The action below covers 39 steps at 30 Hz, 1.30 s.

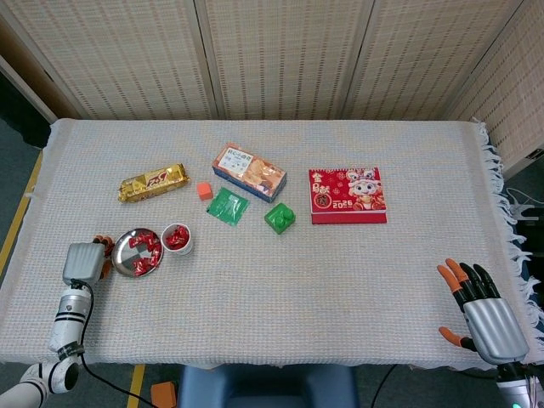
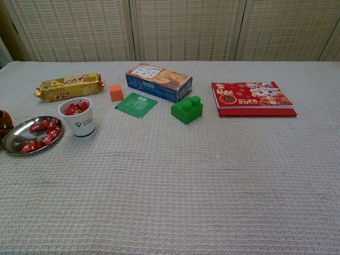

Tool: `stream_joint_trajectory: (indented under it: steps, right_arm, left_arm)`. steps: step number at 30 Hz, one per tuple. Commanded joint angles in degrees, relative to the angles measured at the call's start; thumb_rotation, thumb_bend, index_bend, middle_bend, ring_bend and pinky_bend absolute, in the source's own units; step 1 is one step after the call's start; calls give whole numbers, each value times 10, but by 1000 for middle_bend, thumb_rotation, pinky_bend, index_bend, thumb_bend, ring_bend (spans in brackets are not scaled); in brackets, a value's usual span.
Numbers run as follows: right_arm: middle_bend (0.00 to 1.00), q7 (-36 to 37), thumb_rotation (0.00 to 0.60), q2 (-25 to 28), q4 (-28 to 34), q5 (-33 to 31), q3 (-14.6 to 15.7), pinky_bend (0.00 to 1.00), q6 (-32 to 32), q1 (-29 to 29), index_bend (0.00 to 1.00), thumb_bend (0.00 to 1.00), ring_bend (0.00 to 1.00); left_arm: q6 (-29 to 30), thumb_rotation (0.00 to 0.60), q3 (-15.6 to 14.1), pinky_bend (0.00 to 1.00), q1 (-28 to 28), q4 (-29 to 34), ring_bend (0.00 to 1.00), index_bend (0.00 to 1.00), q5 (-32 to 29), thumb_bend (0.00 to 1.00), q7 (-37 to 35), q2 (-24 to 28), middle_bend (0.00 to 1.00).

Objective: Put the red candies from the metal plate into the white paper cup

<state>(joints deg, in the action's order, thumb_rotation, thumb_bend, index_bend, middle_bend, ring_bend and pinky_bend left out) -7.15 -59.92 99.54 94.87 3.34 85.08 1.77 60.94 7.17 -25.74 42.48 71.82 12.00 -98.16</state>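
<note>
The metal plate (image 1: 127, 255) (image 2: 15, 134) lies near the table's left edge with several red candies (image 1: 143, 251) (image 2: 43, 134) on it. Just to its right stands the white paper cup (image 1: 177, 240) (image 2: 81, 125), which holds red candies too. My left hand (image 1: 83, 261) sits against the plate's left rim, seen from the back with its fingertips (image 1: 101, 240) bent down. What is under them is hidden. The chest view shows only one of its fingertips (image 2: 3, 120). My right hand (image 1: 481, 309) hovers at the front right corner, fingers spread, holding nothing.
Behind the plate lies a gold snack bar (image 1: 152, 182). An orange cube (image 1: 204, 190), a green packet (image 1: 227, 206), a biscuit box (image 1: 249, 171), a green block (image 1: 280, 218) and a red calendar (image 1: 347, 195) lie across the middle.
</note>
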Motion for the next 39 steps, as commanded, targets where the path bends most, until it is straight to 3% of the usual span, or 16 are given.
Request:
stream_joint_trajectory:
  steps: [1, 8, 14, 19, 24, 30, 39]
  right_arm:
    - [0, -1, 600, 0, 0, -1, 0, 0, 0, 0, 0, 32, 0]
    - [0, -2, 600, -1, 1, -4, -2, 1, -4, 0, 0, 32, 0]
    - [0, -3, 600, -1, 1, -6, -4, 1, -4, 0, 0, 32, 0]
    - [0, -1, 600, 0, 1, -7, -5, 1, -4, 0, 0, 32, 0]
    - [0, 3, 600, 1, 0, -10, -7, 1, -7, 2, 0, 32, 0]
    - [0, 4, 600, 1, -1, -14, -9, 2, -16, 7, 0, 32, 0]
    - [0, 8, 600, 3, 0, -20, -10, 2, -18, 7, 0, 32, 0]
  left_arm:
    - [1, 600, 0, 1000, -1, -7, 719, 390, 4, 386, -4, -4, 384]
    - [16, 600, 6, 1000, -1, -23, 723, 516, 12, 386, -25, -16, 531]
    - [42, 600, 10, 1000, 6, -6, 724, 545, 20, 393, -38, -1, 562]
    - [98, 600, 20, 1000, 16, 72, 724, 548, 34, 391, -37, 38, 569]
    - [140, 600, 38, 1000, 13, 212, 726, 541, 49, 392, -5, 97, 564]
    - [142, 600, 62, 1000, -25, 333, 726, 522, 65, 392, 68, 120, 548]
    - [75, 600, 81, 1000, -102, 329, 726, 497, 35, 391, 173, 62, 523]
